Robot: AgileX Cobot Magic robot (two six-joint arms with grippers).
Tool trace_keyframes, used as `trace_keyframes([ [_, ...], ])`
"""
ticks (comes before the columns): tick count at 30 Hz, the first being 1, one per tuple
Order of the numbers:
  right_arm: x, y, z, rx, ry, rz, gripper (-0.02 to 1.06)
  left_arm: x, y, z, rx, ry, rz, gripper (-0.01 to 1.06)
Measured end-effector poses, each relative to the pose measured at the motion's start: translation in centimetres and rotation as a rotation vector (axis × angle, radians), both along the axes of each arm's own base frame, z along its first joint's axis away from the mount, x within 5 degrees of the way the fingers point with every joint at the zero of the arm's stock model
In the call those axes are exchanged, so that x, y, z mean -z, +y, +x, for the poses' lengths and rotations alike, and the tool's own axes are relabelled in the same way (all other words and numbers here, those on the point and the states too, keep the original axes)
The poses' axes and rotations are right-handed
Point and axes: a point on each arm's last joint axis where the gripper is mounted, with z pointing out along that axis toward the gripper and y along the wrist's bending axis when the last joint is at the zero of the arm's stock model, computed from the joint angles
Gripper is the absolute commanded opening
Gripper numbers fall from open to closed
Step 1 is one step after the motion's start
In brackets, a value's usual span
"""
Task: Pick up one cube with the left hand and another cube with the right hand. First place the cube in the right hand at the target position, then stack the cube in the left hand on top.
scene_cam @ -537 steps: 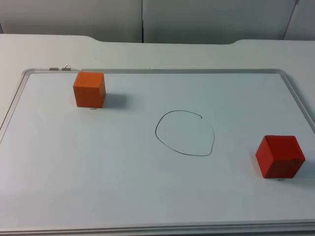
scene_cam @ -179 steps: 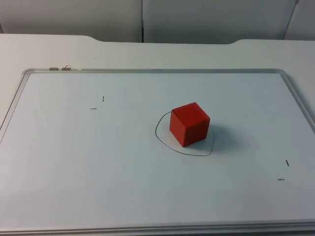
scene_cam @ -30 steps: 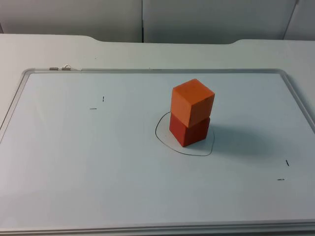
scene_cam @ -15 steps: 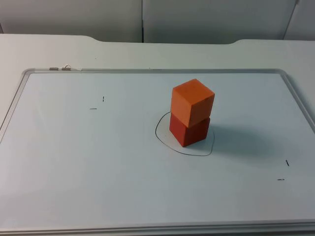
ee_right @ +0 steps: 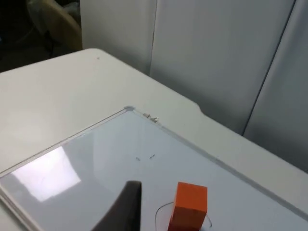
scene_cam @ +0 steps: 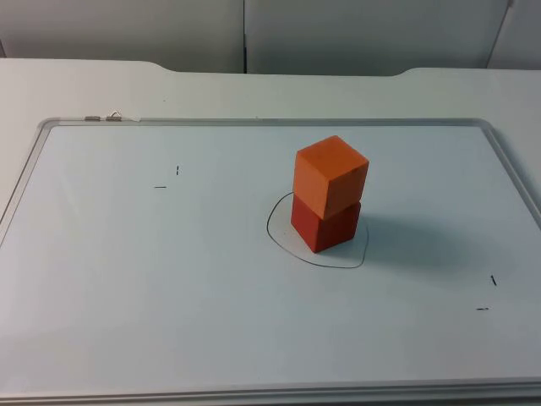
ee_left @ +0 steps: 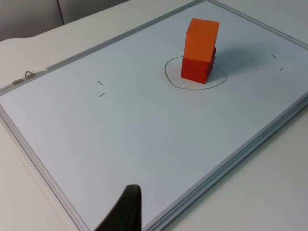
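Note:
An orange cube (scene_cam: 331, 175) stands on top of a red cube (scene_cam: 325, 227), slightly turned against it. The red cube rests inside the hand-drawn circle (scene_cam: 279, 244) near the middle of the whiteboard (scene_cam: 254, 122). The left wrist view shows the same stack, orange cube (ee_left: 202, 34) over red cube (ee_left: 196, 68), far ahead of my left gripper (ee_left: 126, 211). My right gripper (ee_right: 124, 207) hangs high above the board, with the orange cube (ee_right: 190, 202) below and ahead of it. Neither gripper touches a cube.
Short pen marks lie at the board's left (scene_cam: 161, 186) and right (scene_cam: 493, 280). A metal clip (scene_cam: 103, 117) sits on the board's far left corner. The white table (scene_cam: 84, 85) surrounds the board, and the grey partition (scene_cam: 338, 34) stands behind it.
Since the oldest frame both cubes left the board's sides: the red one came into the circle, then the orange one onto it. Neither cube has moved over the last second.

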Motion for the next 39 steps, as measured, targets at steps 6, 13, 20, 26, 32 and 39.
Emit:
trace_keyframes([
  [6,0.7,-1.2,-2.6,-0.104,0.096,-0.028,1.05,0.0,0.0,0.0,0.000,0.000,0.000,1.05],
  [13,1.2,-4.5,-6.5,-0.138,0.137,0.006,1.05,0.0,0.0,0.0,0.000,0.000,0.000,1.05],
  [20,4.7,-7.7,-9.1,-0.076,0.138,0.050,1.05,0.0,0.0,0.0,0.000,0.000,0.000,1.05],
  [26,7.4,-8.4,-9.1,-0.016,0.152,0.042,1.05,0.0,0.0,0.0,0.000,0.000,0.000,1.05],
  [32,9.4,-8.0,-8.3,0.011,0.201,-0.014,1.05,0.0,0.0,0.0,-0.020,-0.003,0.004,1.05],
  [39,9.6,-8.2,-8.1,0.058,0.214,-0.003,1.05,0.0,0.0,0.0,-0.137,-0.004,0.006,1.05],
])
